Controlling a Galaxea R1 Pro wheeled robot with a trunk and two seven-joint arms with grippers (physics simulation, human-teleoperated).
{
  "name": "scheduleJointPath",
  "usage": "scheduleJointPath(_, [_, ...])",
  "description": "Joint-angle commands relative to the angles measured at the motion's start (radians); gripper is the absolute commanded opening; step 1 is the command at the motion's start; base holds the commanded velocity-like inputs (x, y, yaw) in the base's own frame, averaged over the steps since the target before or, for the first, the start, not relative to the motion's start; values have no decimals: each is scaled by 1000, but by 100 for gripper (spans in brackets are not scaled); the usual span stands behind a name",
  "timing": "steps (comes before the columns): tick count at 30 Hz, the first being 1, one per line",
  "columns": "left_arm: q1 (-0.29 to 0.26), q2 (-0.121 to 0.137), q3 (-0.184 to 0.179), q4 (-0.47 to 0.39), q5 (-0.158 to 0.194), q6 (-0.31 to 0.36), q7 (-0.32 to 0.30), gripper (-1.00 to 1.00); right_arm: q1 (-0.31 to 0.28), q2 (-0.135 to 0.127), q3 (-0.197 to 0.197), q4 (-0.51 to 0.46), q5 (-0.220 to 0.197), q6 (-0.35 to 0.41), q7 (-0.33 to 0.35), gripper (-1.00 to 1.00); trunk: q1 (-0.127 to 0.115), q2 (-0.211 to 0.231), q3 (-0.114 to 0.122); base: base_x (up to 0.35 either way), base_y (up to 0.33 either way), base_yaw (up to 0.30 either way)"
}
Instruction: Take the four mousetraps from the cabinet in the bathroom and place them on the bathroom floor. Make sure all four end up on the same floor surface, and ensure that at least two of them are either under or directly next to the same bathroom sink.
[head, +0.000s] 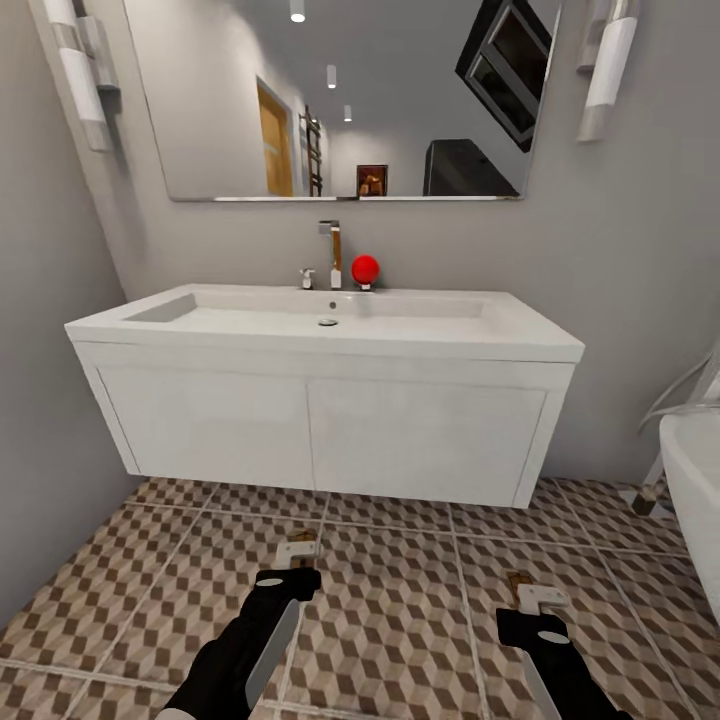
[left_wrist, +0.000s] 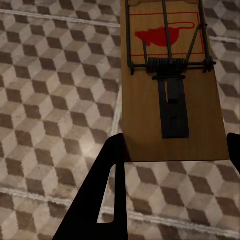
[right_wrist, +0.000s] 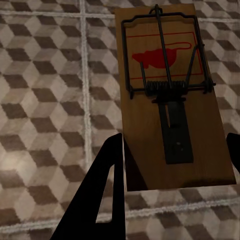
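Two mousetraps are in hand, one per arm. The left-arm mousetrap is a flat wooden board with a wire bar, coil spring and dark metal tongue on its upper face. Its near end sits between the two dark fingers of the left gripper. The jaws stand about a board-width apart and appear closed on its long edges. The right-arm mousetrap sits the same way in the right gripper, its near end between the fingers.

Both boards hang above the bathroom floor, a little in front of the sink. Whether either board touches the tiles cannot be told.

Handling, as a judgement: each board looks light, stiff and thin. The wire parts look easy to snag or bend, so a grip on the bare wood edges at the spring-free end suits it best. A flat, low release should keep the board from tipping.

Hidden or unclear: the far end of the left-arm board is cut off in the left wrist view. In the head view the boards show as small brown slivers beyond the fingertips. The contact faces of the fingers are not visible.
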Motion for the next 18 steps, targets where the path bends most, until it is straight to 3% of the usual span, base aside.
scheduleJointPath(1, [-1, 1, -3, -1, 9, 3, 11, -100, 0, 0, 1, -2, -8, 4, -5, -100, 0, 0, -1, 0, 0, -35])
scheduleJointPath(18, [-1, -4, -3, -3, 12, 3, 19, -100, 0, 0, 0, -2, -8, -2, -2, -100, 0, 0, -1, 0, 0, -4])
